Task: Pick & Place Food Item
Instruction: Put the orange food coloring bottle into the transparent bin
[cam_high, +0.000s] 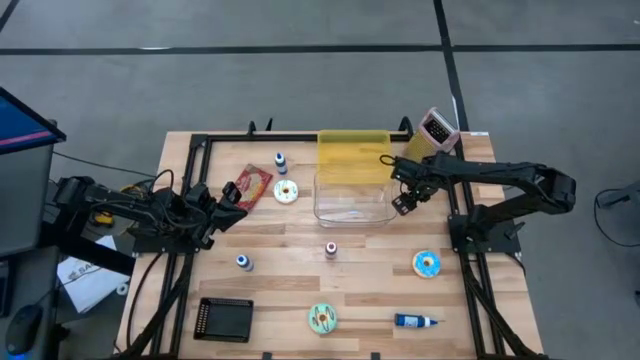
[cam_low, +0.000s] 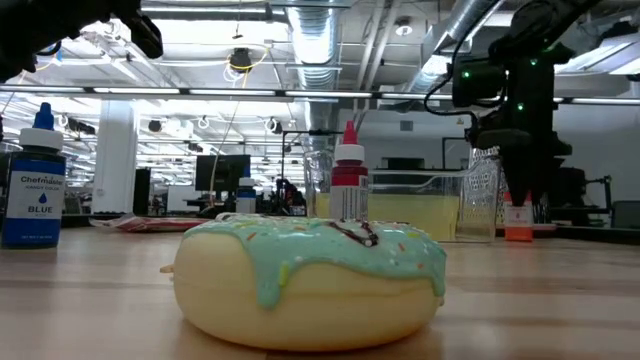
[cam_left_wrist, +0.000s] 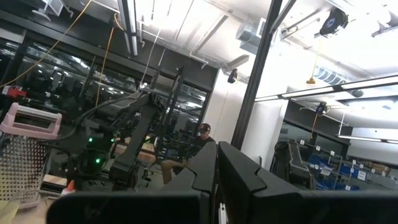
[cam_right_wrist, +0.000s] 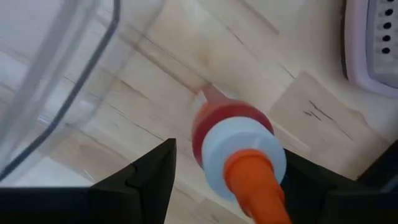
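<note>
A small bottle of red liquid with an orange cap (cam_right_wrist: 239, 149) stands upright on the table beside the wall of a clear container (cam_high: 352, 195). My right gripper (cam_right_wrist: 230, 160) points down over it and is open, one finger on each side of the bottle, touching nothing that I can see. In the low view this gripper (cam_low: 525, 175) hangs just above the bottle (cam_low: 517, 220). My left gripper (cam_high: 232, 193) is shut and waits raised at the table's left. Three iced donuts lie on the table: white (cam_high: 286, 192), blue (cam_high: 427, 263) and green (cam_high: 322, 318).
A yellow lid (cam_high: 352, 152) leans at the container's far side, and a pink grater (cam_high: 437, 127) stands at the far right. A red packet (cam_high: 255, 183), small dye bottles (cam_high: 243, 262) (cam_high: 330, 249), a lying blue bottle (cam_high: 415, 321) and a black tray (cam_high: 223, 319) are spread about.
</note>
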